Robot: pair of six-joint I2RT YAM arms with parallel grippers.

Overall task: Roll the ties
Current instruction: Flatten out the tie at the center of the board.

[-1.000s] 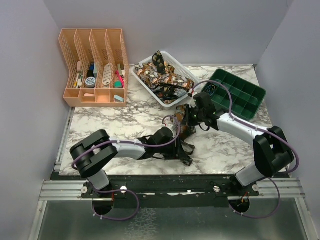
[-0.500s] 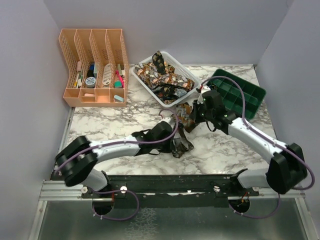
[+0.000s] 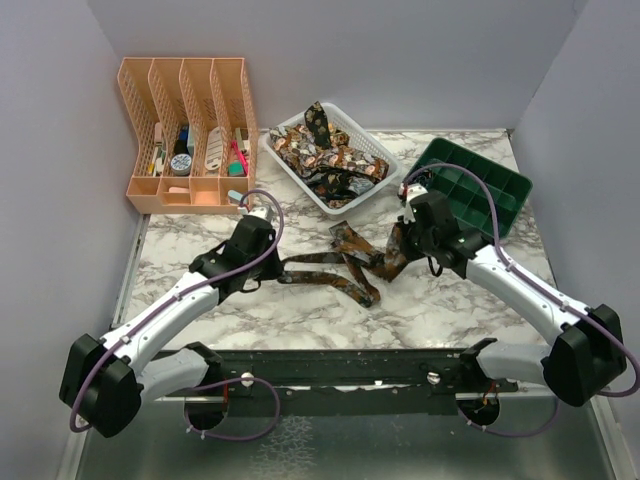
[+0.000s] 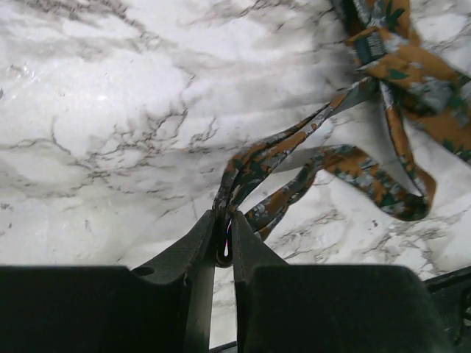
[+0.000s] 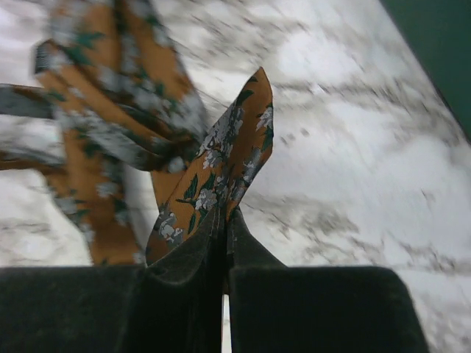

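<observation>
Left arm reaches out low. Left gripper (image 4: 224, 229) is clamped on a narrow fold of the tie (image 3: 345, 268). Right gripper (image 5: 223, 219) pinches its pointed end. The tie lies twisted between them on the marbled worktop (image 3: 190, 245). Behind are a white basket (image 3: 372, 147) of ties (image 3: 315, 160), a green tray (image 3: 475, 190), an orange organiser (image 3: 190, 100) and grey walls.

On the desk (image 3: 200, 235), one tie (image 3: 345, 262) stretches between the left end effector (image 3: 268, 267) and the right end effector (image 3: 398, 250). Behind it sits a basket (image 3: 378, 147) holding ties (image 3: 320, 155), with a file organizer (image 3: 190, 135) to its left and a compartment tray (image 3: 475, 185) to its right.
</observation>
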